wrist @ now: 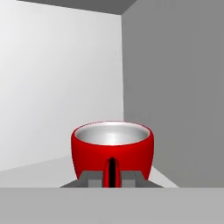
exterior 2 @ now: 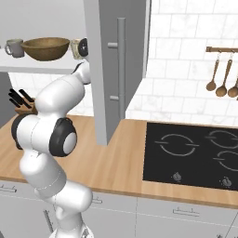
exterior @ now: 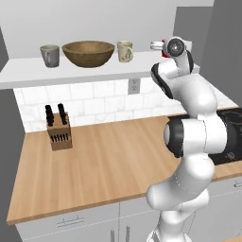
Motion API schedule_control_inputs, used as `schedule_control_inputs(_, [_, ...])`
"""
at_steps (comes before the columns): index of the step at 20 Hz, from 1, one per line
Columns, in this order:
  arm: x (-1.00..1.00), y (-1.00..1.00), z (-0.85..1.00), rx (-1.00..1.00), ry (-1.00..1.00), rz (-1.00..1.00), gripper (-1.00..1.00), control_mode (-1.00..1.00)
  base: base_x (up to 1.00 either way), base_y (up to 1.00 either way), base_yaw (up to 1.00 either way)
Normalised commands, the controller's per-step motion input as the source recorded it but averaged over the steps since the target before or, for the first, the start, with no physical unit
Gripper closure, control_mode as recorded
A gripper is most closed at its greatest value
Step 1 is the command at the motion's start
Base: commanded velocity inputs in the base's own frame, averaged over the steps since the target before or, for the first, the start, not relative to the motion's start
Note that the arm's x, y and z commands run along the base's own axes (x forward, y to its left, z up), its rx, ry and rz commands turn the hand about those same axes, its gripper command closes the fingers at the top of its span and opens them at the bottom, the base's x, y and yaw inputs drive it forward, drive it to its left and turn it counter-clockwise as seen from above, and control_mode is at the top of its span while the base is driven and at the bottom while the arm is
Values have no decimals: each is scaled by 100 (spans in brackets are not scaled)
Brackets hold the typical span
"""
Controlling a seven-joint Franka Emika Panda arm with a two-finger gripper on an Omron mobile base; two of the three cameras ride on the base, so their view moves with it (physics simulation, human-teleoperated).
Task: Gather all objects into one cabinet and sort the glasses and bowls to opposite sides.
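Observation:
The cabinet's white shelf [exterior: 71, 72] carries a grey cup [exterior: 49, 56] at the left, then the wide brown wooden bowl [exterior: 88, 53], then a cream handled mug [exterior: 125, 51]. Further right, my hand reaches in at the shelf's right end, and a bit of the red cup [exterior: 163, 52] peeks out beside it. In the hand view the red cup [wrist: 112, 146] stands upright close ahead, near the cabinet's grey right wall. My gripper [wrist: 112, 177] is shut on the cup's near side. The open cabinet door [exterior 2: 118, 69] hangs right of my arm.
A knife block [exterior: 59, 131] stands on the wooden counter [exterior: 108, 160] below the shelf, at the back left. A black cooktop [exterior 2: 190, 155] lies to the right, with wooden utensils [exterior 2: 223, 79] hanging on the tiled wall above it.

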Motion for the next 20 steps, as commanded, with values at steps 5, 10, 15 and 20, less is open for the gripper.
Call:
schedule_control_inputs(5, [8, -1, 0, 0, 0, 0, -100, -100, 0, 0, 0])
schedule_control_inputs(10, [0, 0, 0, 0, 0, 0, -100, -100, 0, 0, 0])
schedule_control_inputs(15, [0, 0, 0, 0, 0, 0, -100, -100, 0, 0, 0])
schedule_control_inputs(20, [-19, 13, 0, 0, 0, 0, -100, -100, 0, 0, 0])
